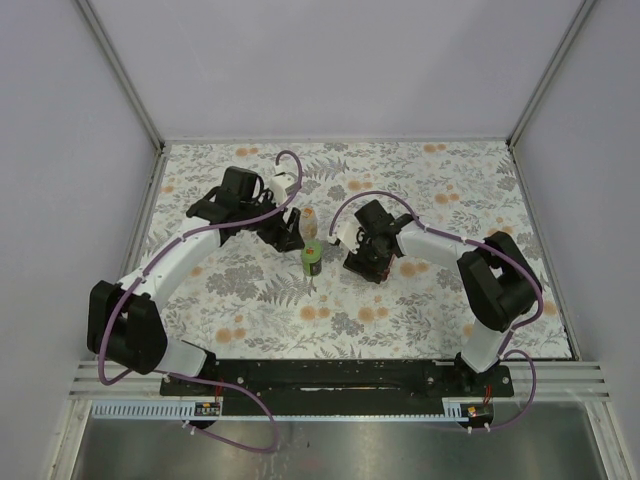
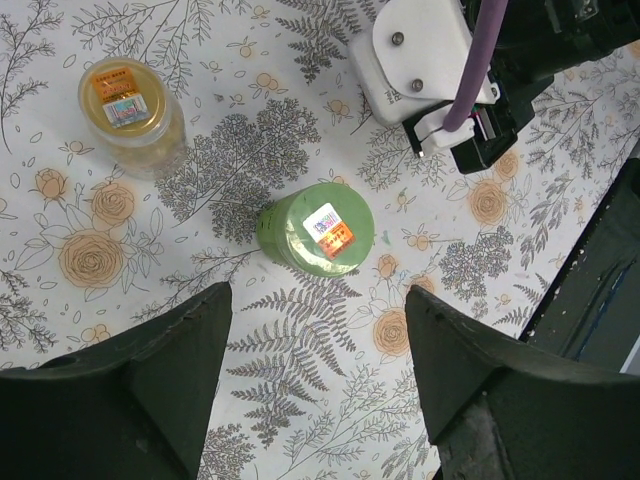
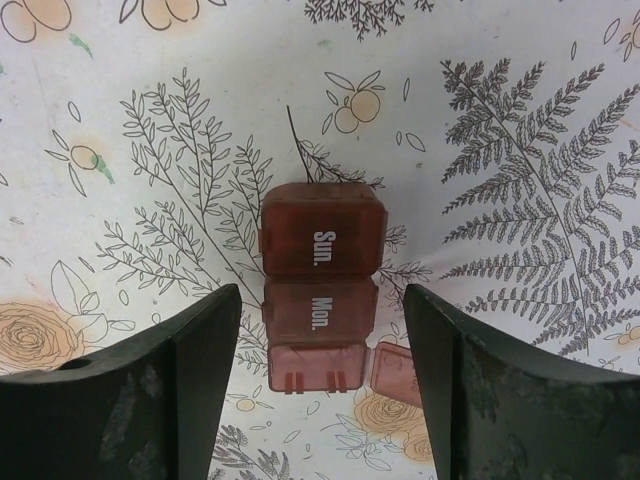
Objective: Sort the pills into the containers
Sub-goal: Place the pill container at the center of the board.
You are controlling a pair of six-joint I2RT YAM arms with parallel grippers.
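Left pincer released, bright green cylindrical bottle just ahead. Right pincer released, dark-red rectangular pill box between its jaws.

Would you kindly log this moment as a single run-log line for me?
left gripper: open, facing green bottle | right gripper: open, straddling pill box, no contact | pills: none visible

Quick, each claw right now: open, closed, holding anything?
Left claw: open, empty, above the green bottle.
Right claw: open, empty, over the pill box.
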